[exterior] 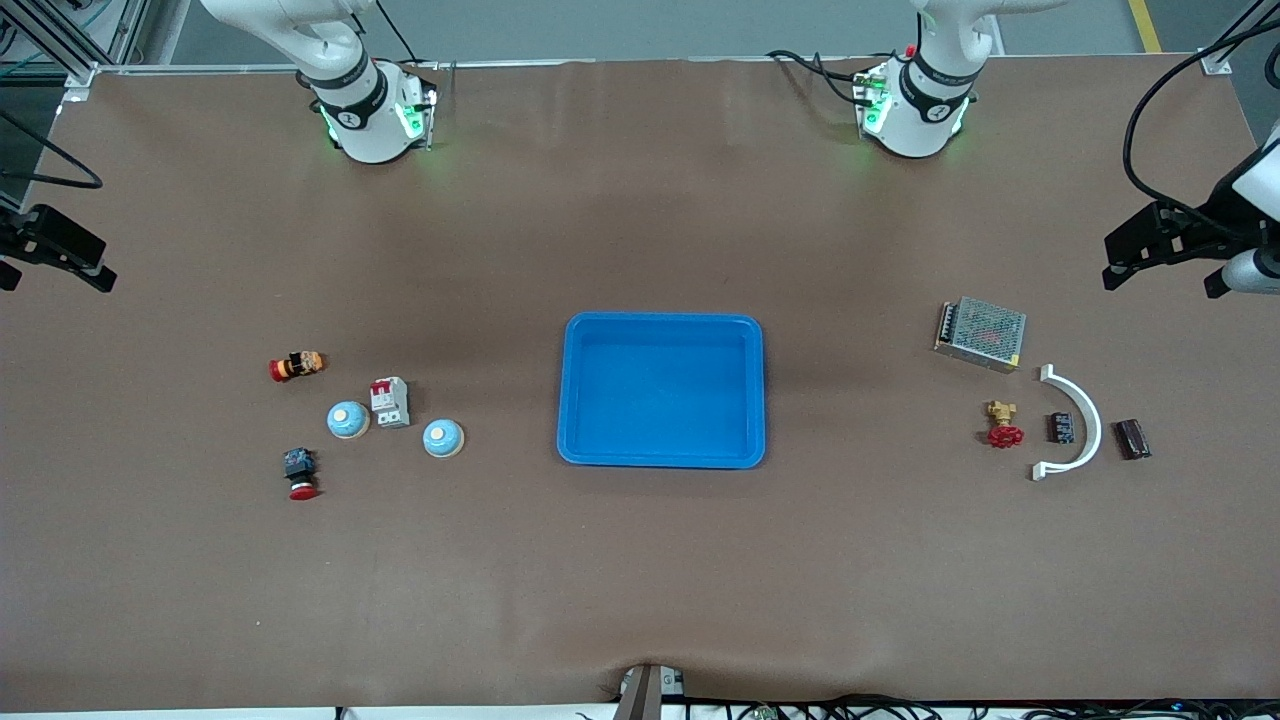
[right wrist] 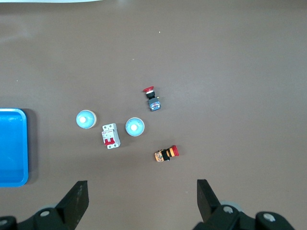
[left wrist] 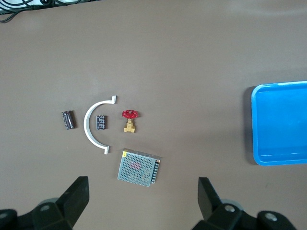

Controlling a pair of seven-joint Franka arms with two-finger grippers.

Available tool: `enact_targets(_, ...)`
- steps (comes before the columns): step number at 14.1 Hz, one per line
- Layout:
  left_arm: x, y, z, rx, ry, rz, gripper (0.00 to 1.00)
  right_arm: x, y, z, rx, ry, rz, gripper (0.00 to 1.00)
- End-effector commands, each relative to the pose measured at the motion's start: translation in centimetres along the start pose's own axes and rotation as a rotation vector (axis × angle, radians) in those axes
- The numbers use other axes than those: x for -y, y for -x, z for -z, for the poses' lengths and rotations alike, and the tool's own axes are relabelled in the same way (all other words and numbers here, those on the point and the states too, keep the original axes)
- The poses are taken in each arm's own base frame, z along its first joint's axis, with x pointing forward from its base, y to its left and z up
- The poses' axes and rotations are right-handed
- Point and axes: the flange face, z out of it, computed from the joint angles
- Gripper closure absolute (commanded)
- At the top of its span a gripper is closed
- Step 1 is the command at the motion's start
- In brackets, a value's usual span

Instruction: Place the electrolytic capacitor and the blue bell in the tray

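The bright blue tray (exterior: 661, 321) lies empty at the table's middle. Two blue bells (exterior: 348, 420) (exterior: 443, 438) sit toward the right arm's end, with a circuit breaker between them; the right wrist view shows both bells (right wrist: 86, 119) (right wrist: 135, 126). A dark electrolytic capacitor (exterior: 1133, 439) lies on its side toward the left arm's end, and the left wrist view shows that capacitor (left wrist: 68, 120) too. My left gripper (exterior: 1165, 272) (left wrist: 144, 201) hangs open high above that end, holding nothing. My right gripper (exterior: 52, 272) (right wrist: 142, 201) hangs open high over its own end.
A white and red circuit breaker (exterior: 390, 402), an orange push button (exterior: 298, 366) and a red-capped switch (exterior: 301, 473) lie by the bells. A mesh power supply (exterior: 981, 333), red valve (exterior: 1003, 424), white curved bracket (exterior: 1075, 422) and small black module (exterior: 1060, 428) lie by the capacitor.
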Motion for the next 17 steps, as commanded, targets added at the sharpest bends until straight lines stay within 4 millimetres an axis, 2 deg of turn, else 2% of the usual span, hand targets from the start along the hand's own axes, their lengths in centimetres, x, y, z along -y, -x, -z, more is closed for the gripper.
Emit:
enact_targets(1, 0.3, 0.4, 0.6, -0.002, -0.008, 0.007, 0.00, -0.1, 0.1, 0.5, -0.001, 0.009, 0.004, 0.00)
enact_targets(5, -0.1, 0.2, 0.2, 0.004, -0.008, 0.001, 0.00, -0.2, 0.1, 0.6, -0.002, 0.011, 0.001, 0.00)
enact_targets(8, 0.4, 0.2, 0.0, 0.007, -0.005, 0.010, 0.00, 0.1, 0.1, 0.6, -0.002, 0.008, -0.001, 0.00)
enact_targets(12, 0.5, -0.1, -1.2, 0.031, -0.001, 0.008, 0.00, -0.3, 0.3, 0.3, 0.013, 0.012, -0.001, 0.00)
enact_targets(14, 2.5, 0.0, -1.6, 0.034, 0.030, 0.030, 0.00, -0.6, 0.6, 0.1, 0.038, 0.012, -0.006, 0.00)
enact_targets(17, 4.2, -0.1, -3.3, 0.054, 0.044, -0.032, 0.00, -0.8, 0.5, -0.4, 0.053, 0.009, -0.010, 0.00)
